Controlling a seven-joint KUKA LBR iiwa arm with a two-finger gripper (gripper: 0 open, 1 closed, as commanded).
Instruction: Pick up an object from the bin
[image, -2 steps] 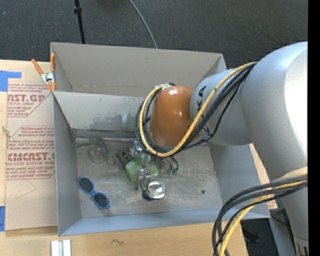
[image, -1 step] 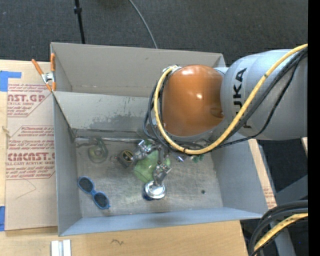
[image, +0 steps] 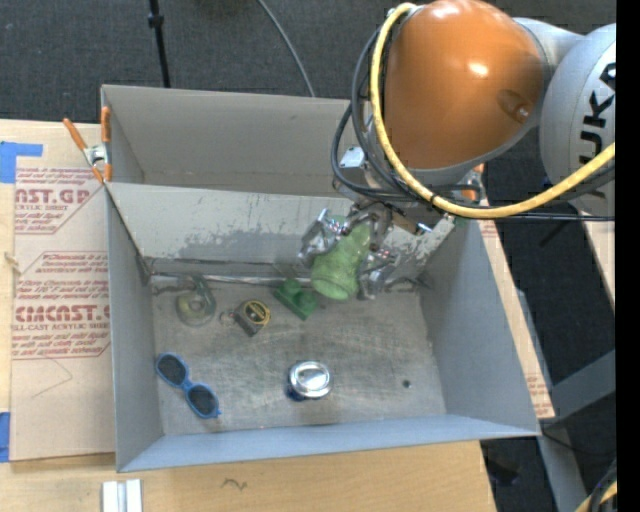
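Pale-green lump (image: 335, 272) sits clamped in downward-pointing hand (image: 348, 258).

Fingers (image: 372, 262) gripping pale-green obj (image: 338, 268), blue sunglasses (image: 187, 384) btm-left

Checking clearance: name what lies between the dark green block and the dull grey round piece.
In the camera view, one small dark case with a yellow ring lies between them, touching neither.

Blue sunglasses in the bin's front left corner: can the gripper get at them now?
Probably not yet: the sunglasses lie alone with nothing over them, but the gripper holds a pale green plastic piece between its fingers.
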